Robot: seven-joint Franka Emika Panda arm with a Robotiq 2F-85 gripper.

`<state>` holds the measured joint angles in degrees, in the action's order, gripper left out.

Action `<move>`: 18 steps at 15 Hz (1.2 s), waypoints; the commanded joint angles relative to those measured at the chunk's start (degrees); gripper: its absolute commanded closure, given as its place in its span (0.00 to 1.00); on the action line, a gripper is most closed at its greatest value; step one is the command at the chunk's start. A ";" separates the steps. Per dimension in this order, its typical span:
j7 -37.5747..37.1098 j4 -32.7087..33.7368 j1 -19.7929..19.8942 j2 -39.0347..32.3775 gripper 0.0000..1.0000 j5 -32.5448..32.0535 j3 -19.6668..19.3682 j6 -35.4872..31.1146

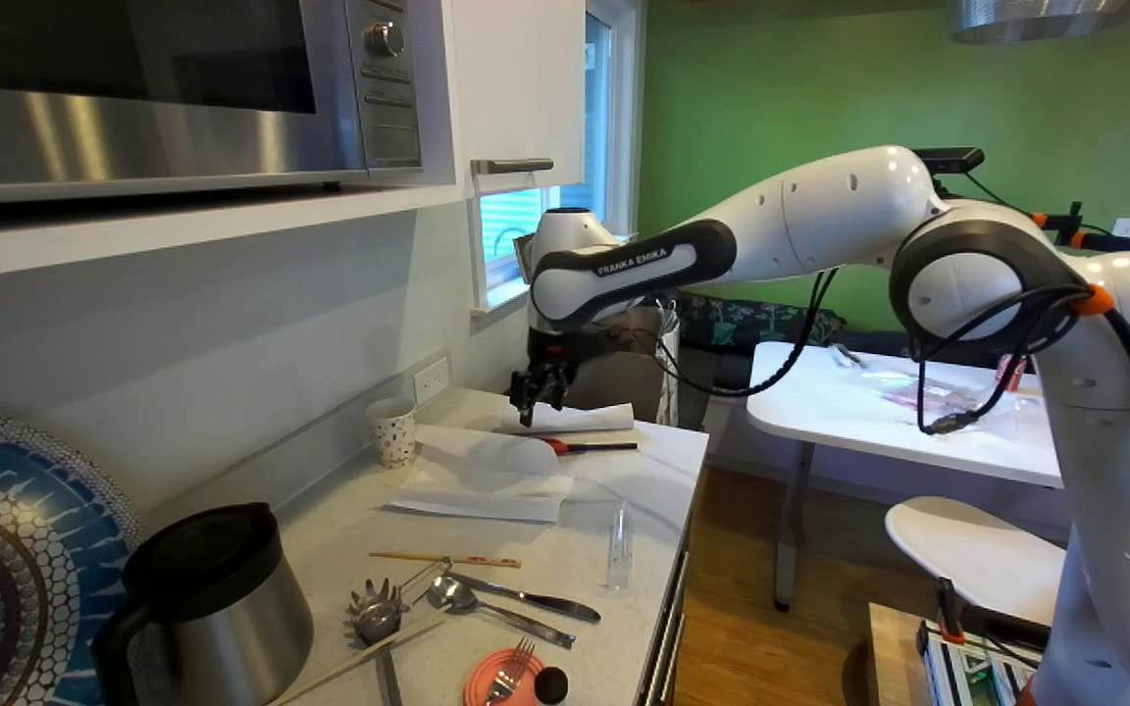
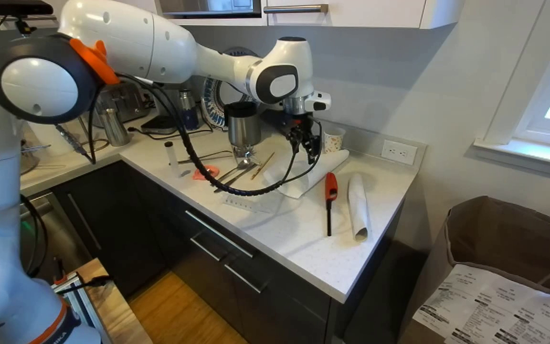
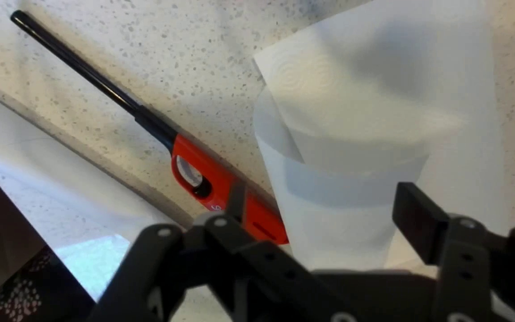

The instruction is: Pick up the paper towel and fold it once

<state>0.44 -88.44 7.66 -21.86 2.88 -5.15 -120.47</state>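
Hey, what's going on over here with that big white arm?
A robot arm has the job of picking up a paper towel on the counter and folding it once. Its gripper is open above the towel, holding nothing that I can see. The towel lies curled over itself, but I can't tell whether that counts as the fold. A red-handled lighter and a rolled white sheet lie nearby.

Matt paper towel [image 3: 373,116], plastic lighter [image 3: 216,178], shiny metal jug [image 1: 239,628]
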 commanded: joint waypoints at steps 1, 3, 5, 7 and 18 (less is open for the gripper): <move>2.43 -6.60 -0.74 6.63 0.00 -2.07 0.18 0.06; 3.53 -9.00 -1.38 9.18 0.00 -3.57 0.25 -0.26; 4.66 -11.84 -1.92 12.03 0.00 -4.94 0.50 -0.63; 5.78 -14.22 -2.36 14.55 0.00 -5.89 0.79 -0.75; 9.96 -15.48 -2.58 17.32 0.00 -6.03 0.98 0.49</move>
